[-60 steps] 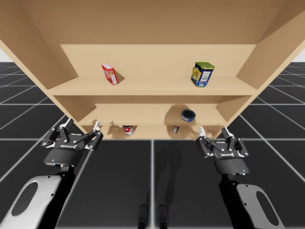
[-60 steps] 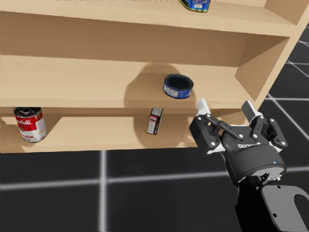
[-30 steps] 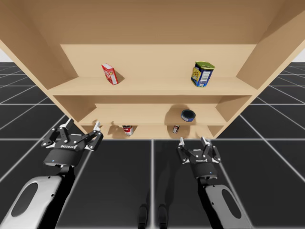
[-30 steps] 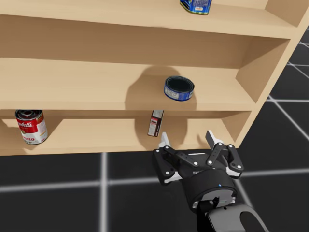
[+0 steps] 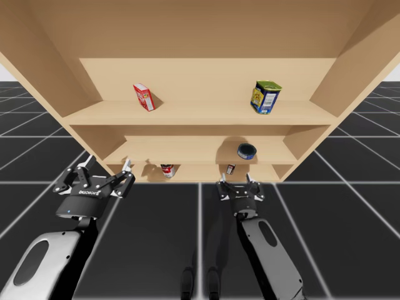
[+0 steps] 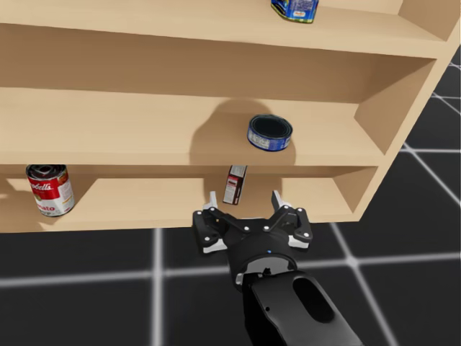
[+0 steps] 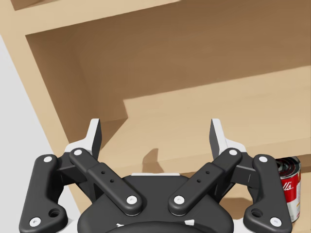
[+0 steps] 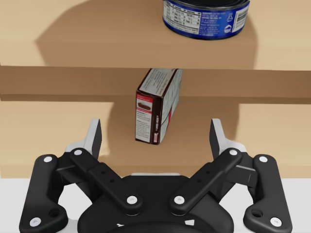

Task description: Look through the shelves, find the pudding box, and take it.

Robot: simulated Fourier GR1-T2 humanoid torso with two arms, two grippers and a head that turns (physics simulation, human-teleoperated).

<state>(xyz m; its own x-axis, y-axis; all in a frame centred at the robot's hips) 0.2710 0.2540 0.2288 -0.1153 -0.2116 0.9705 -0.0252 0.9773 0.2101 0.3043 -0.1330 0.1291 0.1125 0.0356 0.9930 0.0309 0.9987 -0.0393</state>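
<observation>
The pudding box [image 5: 230, 169] [image 6: 234, 184] is small, dark brown and red. It stands upright and slightly tilted on the lowest shelf, under the flat blue tin. My right gripper [image 5: 238, 185] [image 6: 243, 197] [image 8: 155, 130] is open just in front of the shelf edge. The pudding box [image 8: 156, 107] is straight ahead of it, centred between the spread fingers, not touched. My left gripper [image 5: 107, 164] [image 7: 155, 130] is open and empty at the shelf unit's left end, facing the lower shelves.
The wooden shelf unit [image 5: 200, 115] has three levels. The top one holds a red box [image 5: 144, 97] and a blue-yellow can [image 5: 265, 97]. A flat blue tin [image 5: 246, 150] [image 6: 269, 132] [image 8: 206, 19] sits on the middle shelf, a red soup can [image 5: 167, 170] [image 6: 50, 189] [image 7: 289, 187] on the lowest.
My right arm has swung left and forward, from the shelf's right end to directly in front of the pudding box. My head has turned slightly. The left arm has stayed put.
</observation>
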